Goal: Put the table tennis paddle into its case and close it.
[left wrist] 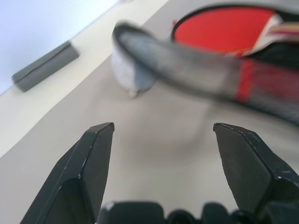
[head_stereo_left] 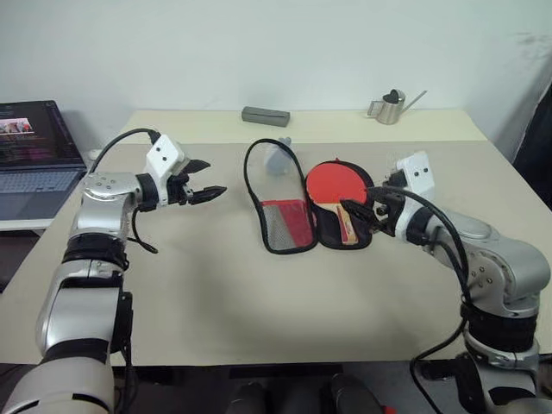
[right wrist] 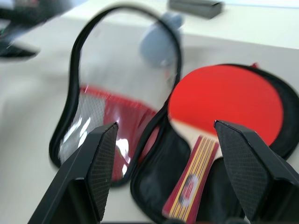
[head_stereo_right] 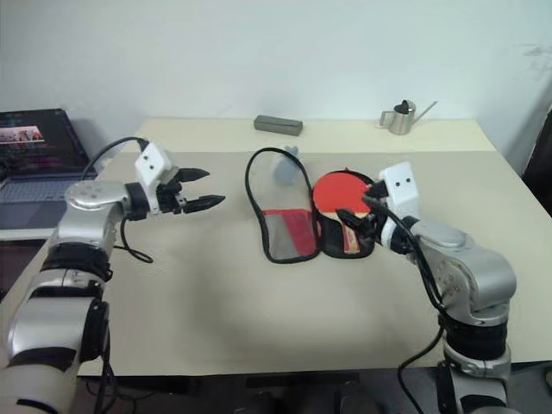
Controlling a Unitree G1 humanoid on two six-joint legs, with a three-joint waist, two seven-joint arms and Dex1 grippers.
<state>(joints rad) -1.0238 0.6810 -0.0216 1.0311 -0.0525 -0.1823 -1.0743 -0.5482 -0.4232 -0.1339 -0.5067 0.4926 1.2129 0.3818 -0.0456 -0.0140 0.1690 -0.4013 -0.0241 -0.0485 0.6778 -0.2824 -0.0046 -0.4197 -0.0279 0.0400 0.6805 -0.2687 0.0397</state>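
Note:
The case (head_stereo_left: 280, 216) lies unzipped and spread open in the middle of the table. Its clear flap with the red mesh pocket (right wrist: 121, 70) is on the left and its black half on the right. The table tennis paddle (head_stereo_left: 332, 184) rests in the black half, red face up, its striped wooden handle (right wrist: 194, 179) pointing toward me. My right gripper (head_stereo_left: 358, 211) hovers open just above the handle end, holding nothing. My left gripper (head_stereo_left: 210, 179) is open and empty, in the air to the left of the case and pointing toward its clear flap (left wrist: 187, 65).
A laptop (head_stereo_left: 34, 155) sits on a side surface at far left. On the far side of the table are a grey box (head_stereo_left: 265, 116) and a small metal watering can (head_stereo_left: 388, 106). A small pale bluish object (head_stereo_left: 278, 158) lies by the case's top.

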